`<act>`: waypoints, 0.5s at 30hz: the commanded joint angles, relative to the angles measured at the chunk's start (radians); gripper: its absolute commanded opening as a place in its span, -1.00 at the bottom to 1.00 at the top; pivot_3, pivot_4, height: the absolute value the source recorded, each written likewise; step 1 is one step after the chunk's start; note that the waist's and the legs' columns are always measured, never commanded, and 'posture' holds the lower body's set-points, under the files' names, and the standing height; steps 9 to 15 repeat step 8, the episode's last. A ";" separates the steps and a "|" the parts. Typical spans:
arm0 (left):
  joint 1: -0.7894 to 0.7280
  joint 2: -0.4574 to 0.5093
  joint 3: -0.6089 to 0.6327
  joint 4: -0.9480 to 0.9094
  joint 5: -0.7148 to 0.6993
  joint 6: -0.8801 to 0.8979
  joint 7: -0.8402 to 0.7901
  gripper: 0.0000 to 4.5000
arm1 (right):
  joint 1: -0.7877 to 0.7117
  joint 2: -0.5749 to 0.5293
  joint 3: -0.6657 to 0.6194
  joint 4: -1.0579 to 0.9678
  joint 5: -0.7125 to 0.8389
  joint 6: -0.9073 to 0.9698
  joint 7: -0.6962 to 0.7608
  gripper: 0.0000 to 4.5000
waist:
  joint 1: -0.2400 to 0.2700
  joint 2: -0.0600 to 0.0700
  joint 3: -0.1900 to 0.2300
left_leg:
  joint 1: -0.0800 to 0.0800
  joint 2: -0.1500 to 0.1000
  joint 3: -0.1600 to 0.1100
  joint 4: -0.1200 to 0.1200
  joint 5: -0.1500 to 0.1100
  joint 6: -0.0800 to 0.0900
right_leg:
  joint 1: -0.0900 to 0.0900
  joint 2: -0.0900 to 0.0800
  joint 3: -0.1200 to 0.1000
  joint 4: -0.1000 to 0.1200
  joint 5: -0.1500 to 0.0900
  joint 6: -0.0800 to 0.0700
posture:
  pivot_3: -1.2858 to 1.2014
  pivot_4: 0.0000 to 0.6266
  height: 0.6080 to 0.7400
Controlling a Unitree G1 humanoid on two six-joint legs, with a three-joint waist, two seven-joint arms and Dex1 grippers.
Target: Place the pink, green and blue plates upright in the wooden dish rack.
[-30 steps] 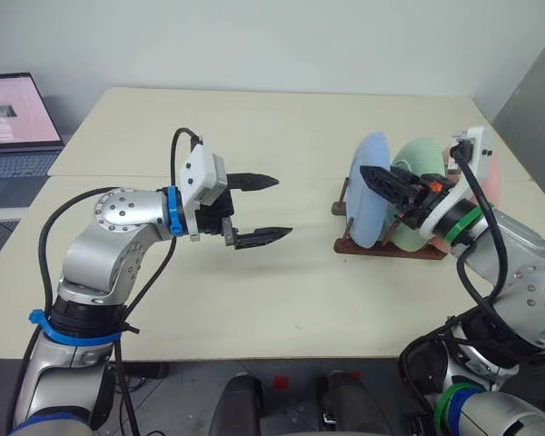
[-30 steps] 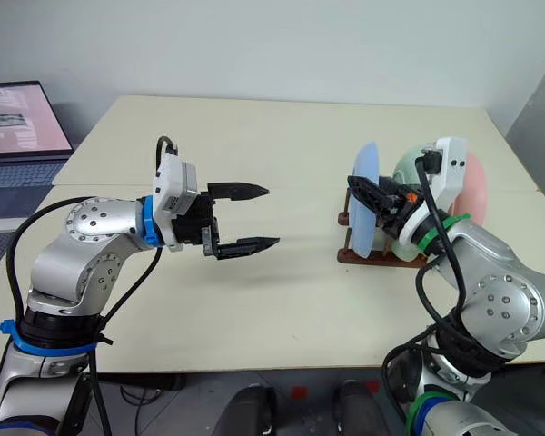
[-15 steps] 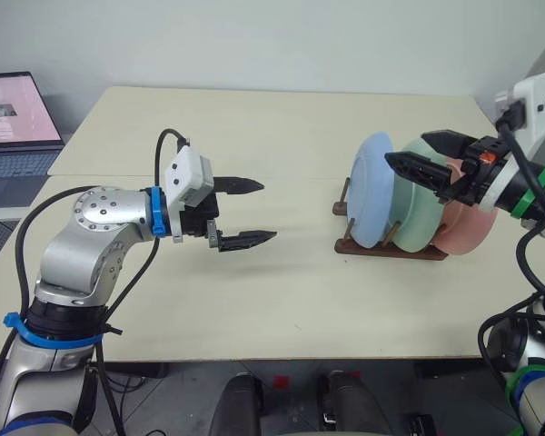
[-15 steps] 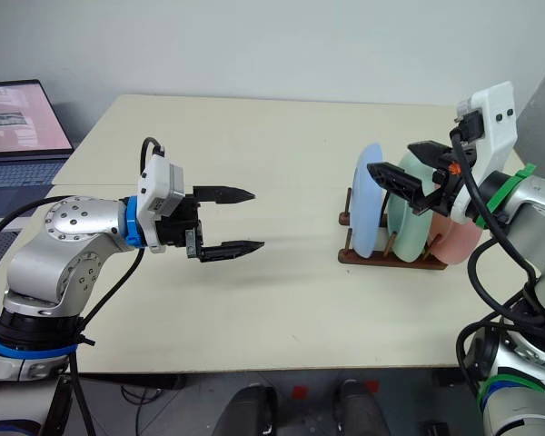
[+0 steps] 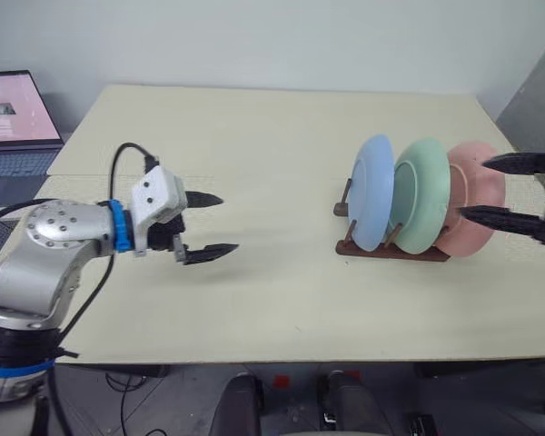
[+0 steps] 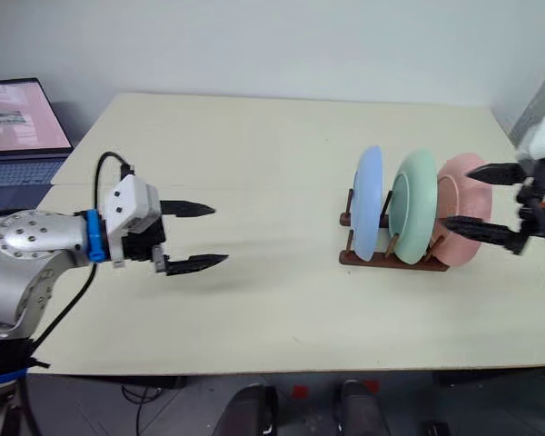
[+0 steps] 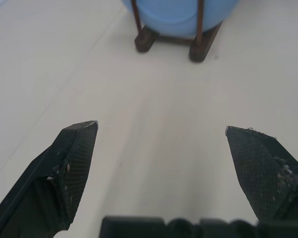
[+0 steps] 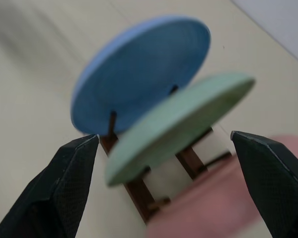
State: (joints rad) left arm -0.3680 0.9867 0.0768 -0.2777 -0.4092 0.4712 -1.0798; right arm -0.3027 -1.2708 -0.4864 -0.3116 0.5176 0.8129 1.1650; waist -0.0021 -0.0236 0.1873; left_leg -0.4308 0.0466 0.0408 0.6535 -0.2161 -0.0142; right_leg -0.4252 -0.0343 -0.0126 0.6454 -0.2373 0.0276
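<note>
**Three plates upright in the rack, both grippers empty**

On the cream table (image 5: 282, 300), toward its right side, sits the rack (image 5: 395, 250), a dark wooden frame with pegs. All three plates stand on edge in it, side by side in a row: the blue plate (image 5: 374, 193) is leftmost, the green plate (image 5: 421, 195) is in the middle, and the pink plate (image 5: 477, 204) is rightmost. Each leans a little (faces turned toward the right), with pegs showing between blue and green.

At the right edge of the head views is the right gripper (image 6: 477, 197), its two black fingers spread wide, one above the other. The fingertips lie in front of the pink plate's right part; whether they touch it I cannot tell, and nothing is between them. Its wrist view looks between the parted fingers at the blue and green plates and the rack's pegs.

Well apart, over the left half of the table, the left gripper (image 5: 205, 226) hangs above the surface with fingers spread and nothing pinched. It points toward the rack, and its wrist view shows the rack's end and the bottom of the blue plate.

A laptop (image 5: 14, 118) sits beyond the table's left edge.
</note>
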 commanded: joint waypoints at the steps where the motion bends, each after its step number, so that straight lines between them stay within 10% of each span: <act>1: 0.034 0.050 0.074 -0.047 0.016 -0.013 0.004 1.00 | 0.074 -0.058 -0.077 0.094 -0.080 -0.187 0.132 0.98 | 0.000 0.000 0.000 | 0.000 0.000 0.000 0.000 0.000 0.000 | 0.000 0.000 0.000 0.000 0.000 0.000 | 0.03 -0.52 1.00; 15: 0.116 0.083 0.115 -0.048 0.012 -0.004 -0.006 1.00 | 0.149 -0.091 -0.077 0.211 -0.147 -0.358 0.223 0.98 | 0.000 0.000 0.000 | 0.002 0.001 0.001 -0.001 0.000 0.000 | 0.000 -0.001 0.001 0.001 0.000 0.000 | 0.03 -0.52 1.00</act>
